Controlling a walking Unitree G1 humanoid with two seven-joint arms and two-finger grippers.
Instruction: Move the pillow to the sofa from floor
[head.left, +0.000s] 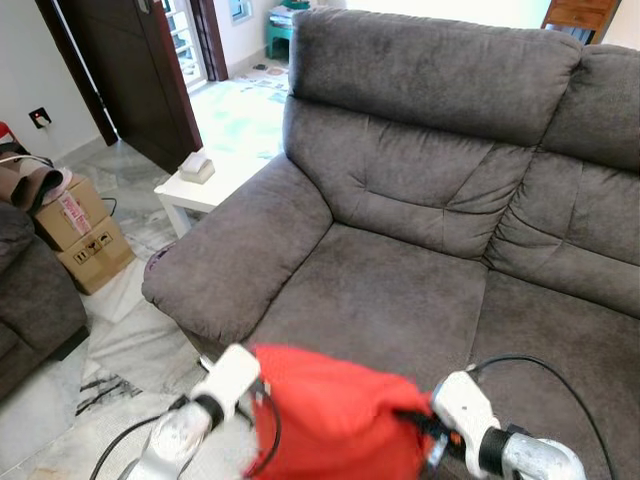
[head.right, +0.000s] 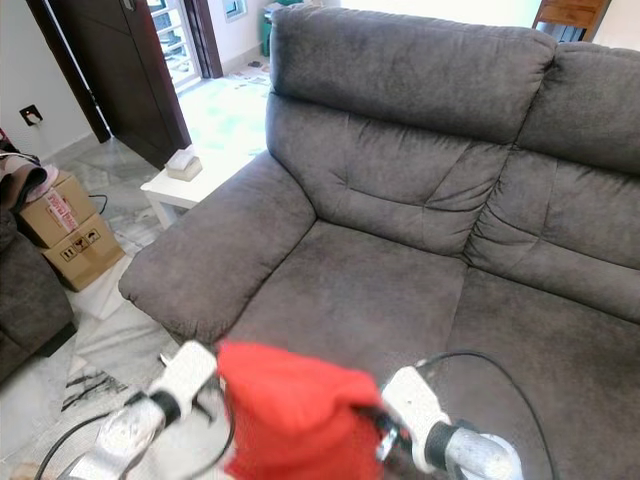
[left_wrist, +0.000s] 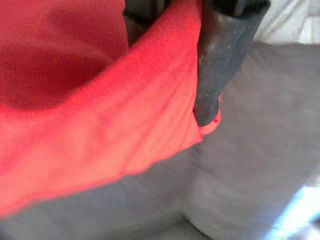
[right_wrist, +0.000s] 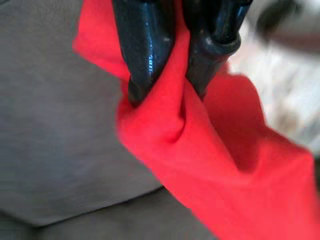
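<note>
You have the red pillow (head.left: 335, 415) at bottom centre — crumpled, soft — pinched by left gripper (left_wrist: 170, 30) and right gripper (right_wrist: 167, 85), before the grey sofa (head.left: 420, 200)

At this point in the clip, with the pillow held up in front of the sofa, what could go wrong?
Each claw pinches only a fold of the red pillow: the right claw at a bunched edge, the left claw near a corner. The fabric might slip, dropping the pillow short of the sofa seat. Also, a black cable loops off the right wrist over the cushion and could snag or end up under the pillow.
</note>
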